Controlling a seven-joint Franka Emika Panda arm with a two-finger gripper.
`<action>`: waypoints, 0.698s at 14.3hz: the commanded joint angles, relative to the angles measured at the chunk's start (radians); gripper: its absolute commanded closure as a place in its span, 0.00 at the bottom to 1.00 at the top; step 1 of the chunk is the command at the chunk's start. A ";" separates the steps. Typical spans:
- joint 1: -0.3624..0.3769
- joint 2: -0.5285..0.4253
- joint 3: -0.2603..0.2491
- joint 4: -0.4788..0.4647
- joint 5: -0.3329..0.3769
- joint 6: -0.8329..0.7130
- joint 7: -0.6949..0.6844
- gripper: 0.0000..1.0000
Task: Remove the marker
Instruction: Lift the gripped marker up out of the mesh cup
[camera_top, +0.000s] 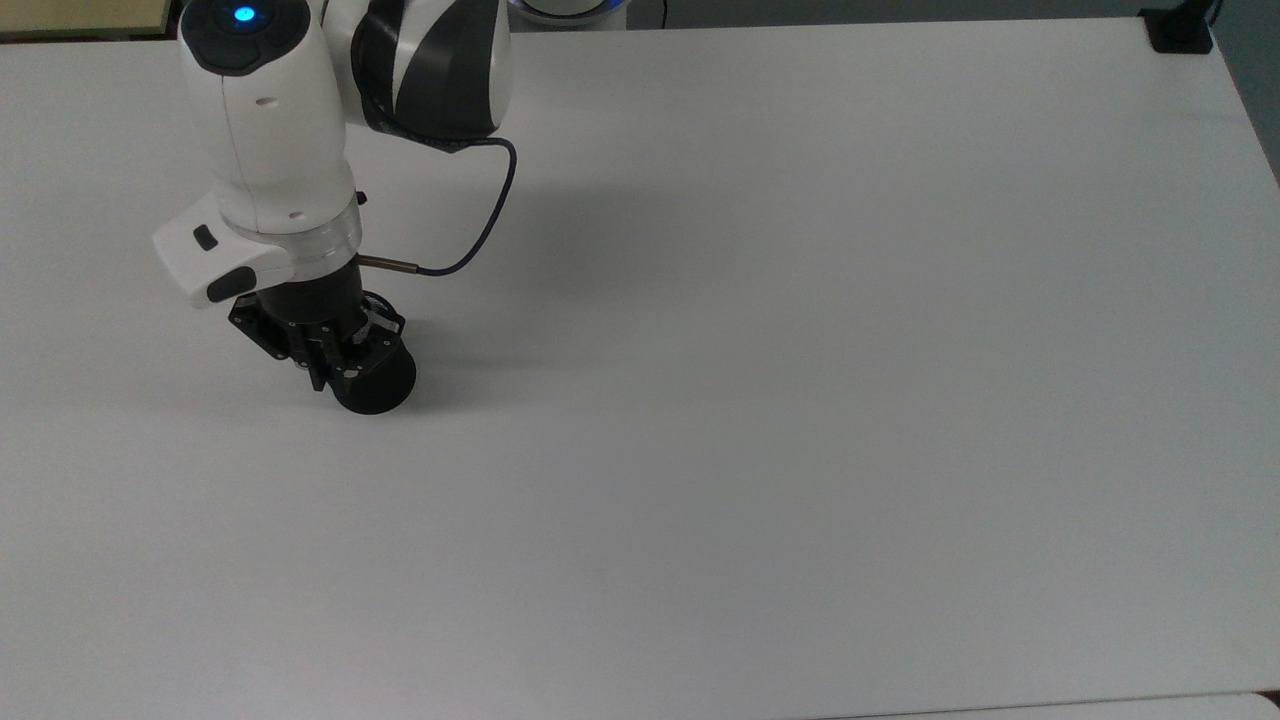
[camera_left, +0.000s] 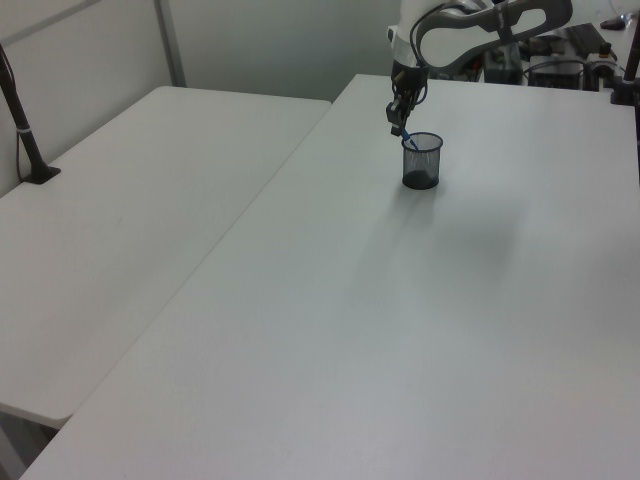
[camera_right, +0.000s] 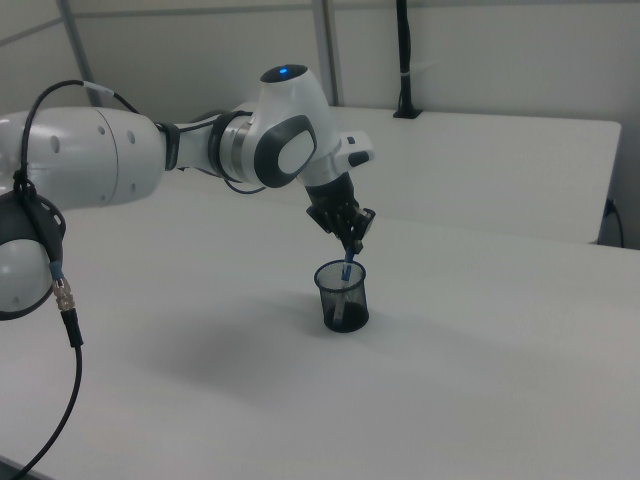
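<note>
From the right view, the cup (camera_right: 342, 296) is a black mesh pot standing upright on the bare white table (camera_right: 480, 360), with the marker (camera_right: 346, 270) leaning inside it so that only its blue top clears the rim. Just behind and above, the gripper (camera_right: 351, 244) comes down at a tilt and its fingers look pressed onto that blue end, pinching the marker near its tip. The main risk, as I judge it, is that the hold is high and thin: a grip on the cap alone could slip, or pull the cap off and leave the barrel in the cup. Since the marker leans against the rim, a lift that is not along its slant could drag on the mesh and tip or slide the light cup. In the left view the gripper (camera_left: 398, 118) sits at the cup's (camera_left: 421, 161) edge, so a sideways move might knock it. In the right view, the arm (camera_right: 150, 150) comes in from the left, nearer than the cup.
</note>
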 joint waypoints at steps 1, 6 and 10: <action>-0.001 -0.058 -0.011 -0.005 0.029 -0.009 -0.026 0.92; 0.004 -0.191 -0.011 -0.007 0.089 -0.009 -0.023 0.92; 0.014 -0.297 -0.011 -0.022 0.111 -0.153 -0.024 0.92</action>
